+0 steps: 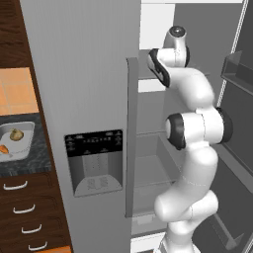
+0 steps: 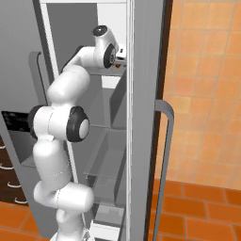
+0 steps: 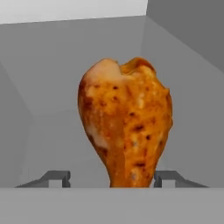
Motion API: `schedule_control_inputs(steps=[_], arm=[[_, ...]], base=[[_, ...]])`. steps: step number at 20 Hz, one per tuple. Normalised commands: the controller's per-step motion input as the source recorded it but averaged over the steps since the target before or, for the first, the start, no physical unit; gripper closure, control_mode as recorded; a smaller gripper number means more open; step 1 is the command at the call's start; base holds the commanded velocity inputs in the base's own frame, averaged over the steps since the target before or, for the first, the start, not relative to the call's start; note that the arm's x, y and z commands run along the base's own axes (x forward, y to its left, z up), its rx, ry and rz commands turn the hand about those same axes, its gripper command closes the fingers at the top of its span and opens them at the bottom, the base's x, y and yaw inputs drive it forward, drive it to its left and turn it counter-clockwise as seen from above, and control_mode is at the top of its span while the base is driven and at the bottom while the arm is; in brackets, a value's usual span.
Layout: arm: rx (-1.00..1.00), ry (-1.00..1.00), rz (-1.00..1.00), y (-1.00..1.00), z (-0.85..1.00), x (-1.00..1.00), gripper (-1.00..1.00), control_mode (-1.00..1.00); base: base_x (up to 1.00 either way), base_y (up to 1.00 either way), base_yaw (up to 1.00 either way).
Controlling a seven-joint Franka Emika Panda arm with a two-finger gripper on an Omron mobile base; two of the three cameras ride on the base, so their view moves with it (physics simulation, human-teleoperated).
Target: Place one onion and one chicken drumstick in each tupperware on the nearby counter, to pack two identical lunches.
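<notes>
My arm (image 1: pixel 195 128) reaches up into the open fridge (image 1: pixel 84 74), past its long grey door handle (image 1: pixel 131 138), with my hand at an upper shelf. In the right base view the arm (image 2: pixel 59 122) bends in between the fridge wall and the open door (image 2: pixel 143 117), and a speck of orange shows just beyond my wrist.

In the hand view, a drumstick (image 3: pixel 127 124) stands right in front of my gripper (image 3: pixel 111 177). Its meaty end is up and its narrow end points down between my two finger tips (image 3: pixel 57 177). One tip sits to each side of the narrow end, with a wide gap on the left and next to none on the right, so the jaws stand apart around it. I cannot tell whether they are touching it or gripping it. The drumstick is glazed orange-brown with darker spots and a pale patch at the top. Behind it are the plain grey walls and floor of the fridge compartment.

Far to the left in the left base view, a tupperware (image 1: pixel 20 129) lies on the dark speckled worktop (image 1: pixel 29 163), beside the fridge. It holds an onion (image 1: pixel 17 134) toward its back and a second drumstick (image 1: pixel 4 148) toward its front, at the edge of the picture. Below the worktop are brown drawers (image 1: pixel 29 217) with curved silver handles, and above it is an orange tiled wall (image 1: pixel 17 91).
</notes>
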Motion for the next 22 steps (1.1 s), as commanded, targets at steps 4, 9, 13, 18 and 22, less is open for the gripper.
schedule_control_inputs(steps=[4, 9, 13, 18, 22], arm=[[0.0, 0.06, 0.0, -0.07, -0.29, 0.2, 1.0, -1.0], [-0.01, -0.07, 0.0, 0.02, -0.29, -0.32, 1.0, -1.0], [0.0, -0.09, 0.0, 0.13, -0.02, -0.88, 1.0, -1.0], [-0.02, -0.17, 0.0, 0.13, -0.09, -1.0, 1.0, -1.0], [0.0, -0.14, 0.0, 0.03, 0.0, -1.0, 1.0, -1.0]], base=[[0.0, 0.0, 0.0], [0.0, 0.0, 0.0], [0.0, 0.0, 0.0], [0.0, 0.0, 0.0], [0.0, 0.0, 0.0]])
